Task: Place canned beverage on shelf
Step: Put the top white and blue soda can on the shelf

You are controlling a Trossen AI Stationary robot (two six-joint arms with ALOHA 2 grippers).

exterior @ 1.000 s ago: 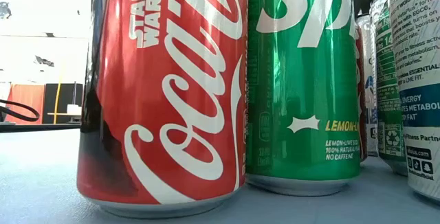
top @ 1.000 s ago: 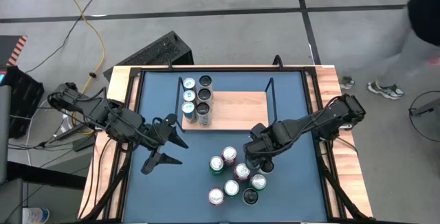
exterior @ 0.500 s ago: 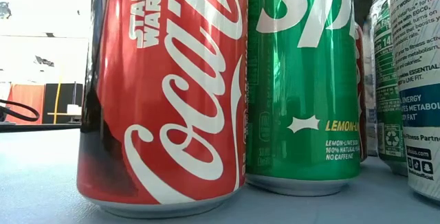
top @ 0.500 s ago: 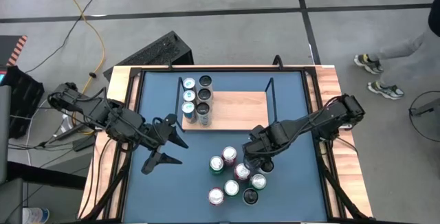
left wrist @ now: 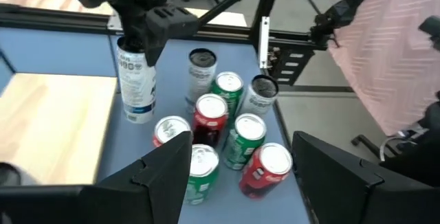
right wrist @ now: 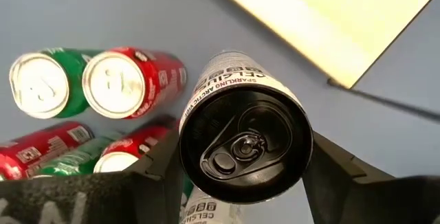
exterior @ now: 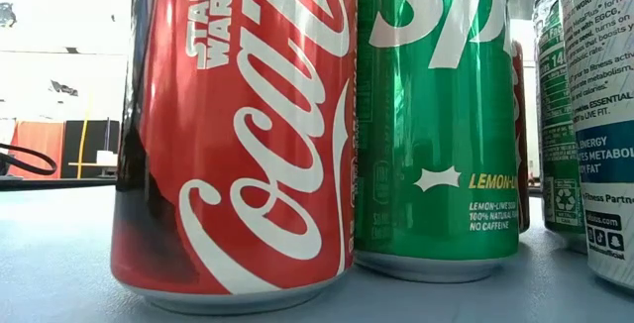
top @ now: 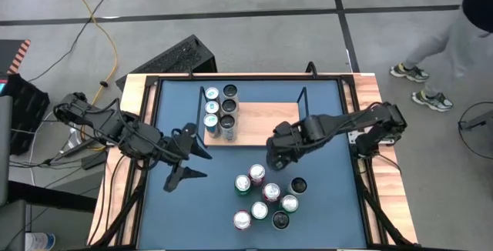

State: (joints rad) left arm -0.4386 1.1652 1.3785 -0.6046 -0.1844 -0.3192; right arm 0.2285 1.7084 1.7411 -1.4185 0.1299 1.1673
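1. Where the two dark arms reach in from either side, the blue bench (top: 177,212) fills the wood-edged frame in the high view.
2. The shelf (top: 266,124), a light-wood board with thin black side rails, lies on the far half of the bench.
3. Six cans stand in two rows at the shelf's left end (top: 219,112).
4. A cluster of cans (top: 266,201) stands on the blue surface nearer the front: red ones, green ones and two black-topped ones.
5. The right end effector (top: 279,155) is over the bench just in front of the shelf's near edge, grasping a white Celsius can (left wrist: 134,80) with a black lid (right wrist: 244,145); the can hangs upright above the blue surface, its fingers on either side.
6. The left end effector (top: 189,162) waits over the left part of the bench, its fingers spread and released, holding nothing.
7. In the low view a red Coca-Cola can (exterior: 233,135) touches a green Sprite can (exterior: 436,115).
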